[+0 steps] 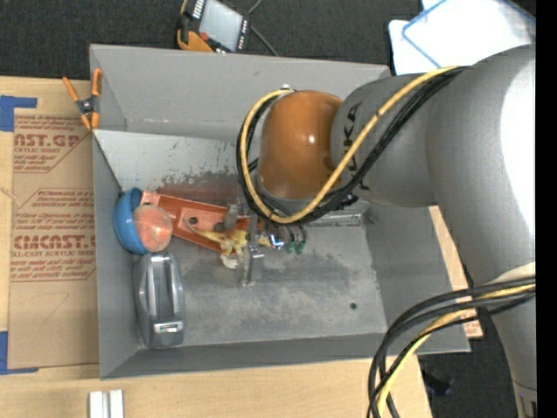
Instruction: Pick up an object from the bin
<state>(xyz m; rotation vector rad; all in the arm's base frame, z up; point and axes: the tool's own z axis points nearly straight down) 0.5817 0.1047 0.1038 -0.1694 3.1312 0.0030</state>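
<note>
My gripper (250, 264) hangs low near the middle of the bin, below the arm's wrist. Its tip is at the right end of an orange-red flat tool (193, 220) that lies slanted across the bin's left half. A small yellowish piece (230, 252) sits right at the gripper's left side; I cannot tell whether it is touched or held. A pink ball (155, 228) rests on the tool's left end, with a blue rounded thing (127, 220) against the bin's left wall beside it.
A grey stapler-like thing (159, 299) lies in the bin's front left corner. The arm and its cables cover the bin's back right part. Bare floor shows to the front and right of the gripper.
</note>
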